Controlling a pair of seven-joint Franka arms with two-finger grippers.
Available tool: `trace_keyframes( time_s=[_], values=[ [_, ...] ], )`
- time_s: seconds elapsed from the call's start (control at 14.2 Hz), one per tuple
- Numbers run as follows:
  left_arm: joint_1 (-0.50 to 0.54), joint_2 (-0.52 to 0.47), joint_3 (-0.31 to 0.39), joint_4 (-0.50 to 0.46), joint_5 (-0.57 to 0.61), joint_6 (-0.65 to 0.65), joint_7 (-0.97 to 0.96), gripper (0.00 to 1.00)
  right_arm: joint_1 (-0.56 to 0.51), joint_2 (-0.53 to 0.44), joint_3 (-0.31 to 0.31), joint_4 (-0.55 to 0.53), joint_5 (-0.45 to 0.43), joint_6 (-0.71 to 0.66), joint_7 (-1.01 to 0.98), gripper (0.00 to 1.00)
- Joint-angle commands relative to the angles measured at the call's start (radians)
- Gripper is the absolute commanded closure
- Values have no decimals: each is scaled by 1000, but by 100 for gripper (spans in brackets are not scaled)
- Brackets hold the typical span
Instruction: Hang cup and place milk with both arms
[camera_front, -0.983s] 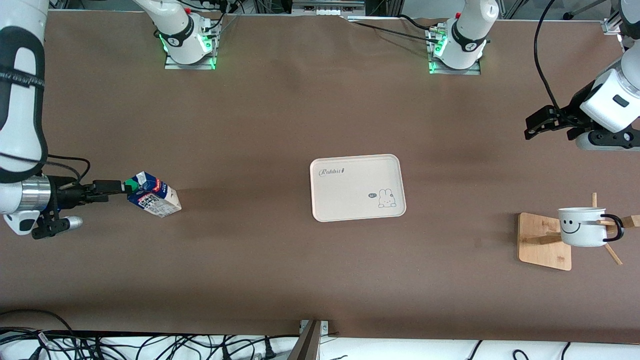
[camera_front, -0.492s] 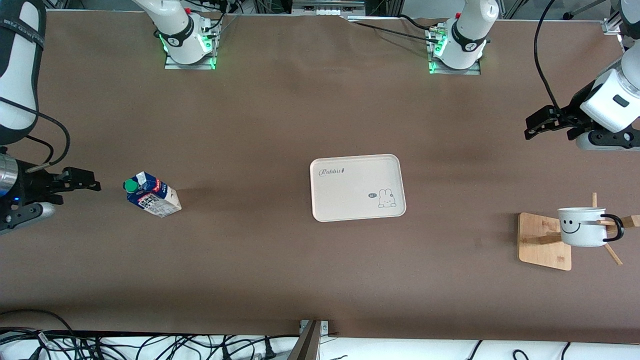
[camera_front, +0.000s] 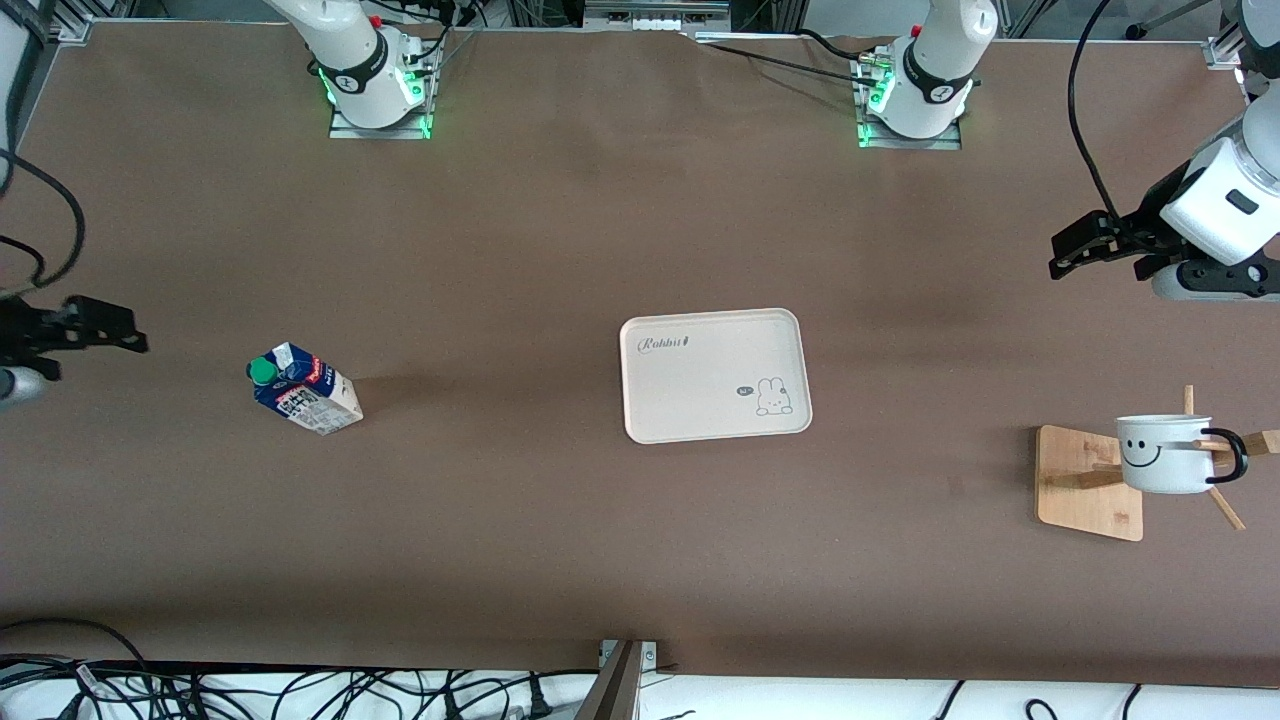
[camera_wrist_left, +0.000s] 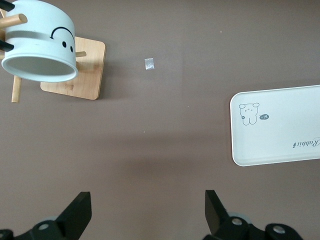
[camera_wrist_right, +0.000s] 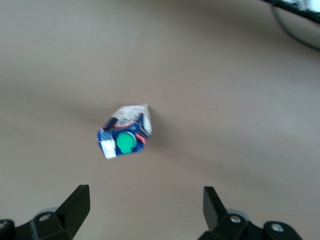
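White mug (camera_front: 1165, 453) hangs on wooden rack (camera_front: 1090, 482); milk (camera_front: 303, 389) stands near right end effector (camera_front: 125, 335); both end effectors spread wide, empty.

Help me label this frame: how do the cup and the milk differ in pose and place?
The cup hangs off the table on the wooden rack; the milk stands on the table. The cup is at the left arm's end, the milk at the right arm's. Neither is on the tray or gripped.
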Motion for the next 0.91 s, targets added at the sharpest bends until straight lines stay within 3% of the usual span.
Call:
trace_keyframes(
  time_s=[0.0,0.14,0.42,0.63,0.84],
  values=[
    [1,-7,-2,12,11,-20,-6,0,-5,-153,4,-200,-78,76,29,0],
    [1,-7,-2,14,11,-20,-6,0,-58,-235,16,-330,-68,162,91,0],
    [1,-7,-4,12,11,-20,-8,0,-74,-250,68,-330,-57,110,106,0],
    [-12,-4,-18,12,25,-40,-3,0,-75,-255,119,-332,-39,101,342,0],
    [-2,-4,-22,15,23,-40,0,0,-75,-263,168,-335,-54,113,376,0]
  ],
)
